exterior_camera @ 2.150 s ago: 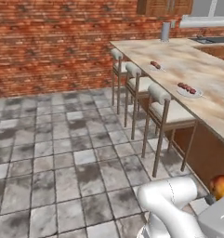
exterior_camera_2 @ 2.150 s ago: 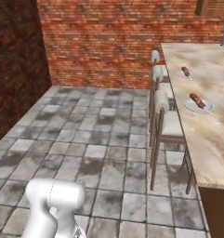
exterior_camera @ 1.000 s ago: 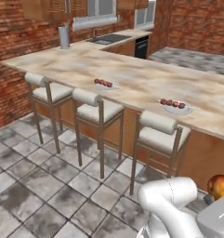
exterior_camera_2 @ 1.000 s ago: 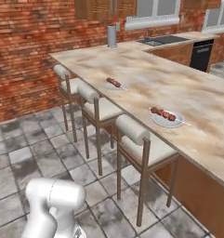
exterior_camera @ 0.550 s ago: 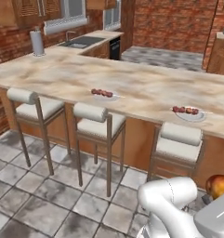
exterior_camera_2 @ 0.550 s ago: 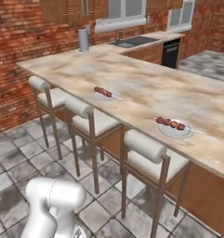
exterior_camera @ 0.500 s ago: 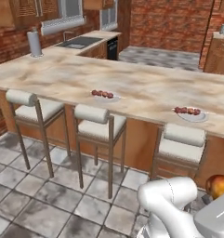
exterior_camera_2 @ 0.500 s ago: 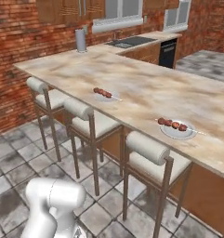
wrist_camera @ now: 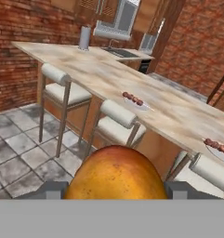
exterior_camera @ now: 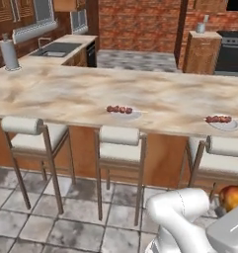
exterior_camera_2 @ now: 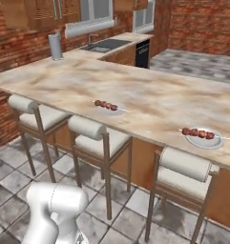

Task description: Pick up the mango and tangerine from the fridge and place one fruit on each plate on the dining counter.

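My gripper is shut on the mango, a big orange-yellow fruit held between the two dark fingers low in the hand view. In the left base view the mango shows at the lower right beside my white arm. The dining counter stretches across ahead of me. Two white plates with meat skewers rest on it: one near the middle and one to the right. The right base view shows the same plates. The tangerine and the fridge are out of view.
Three stools with white backrests line the counter's near side, between me and the plates. A paper towel roll stands at the counter's far left. Tiled floor lies below.
The base has driven and turned, so the whole scene shifted: the dining counter now lies broadside and nearer. The mango stays in the shut gripper.
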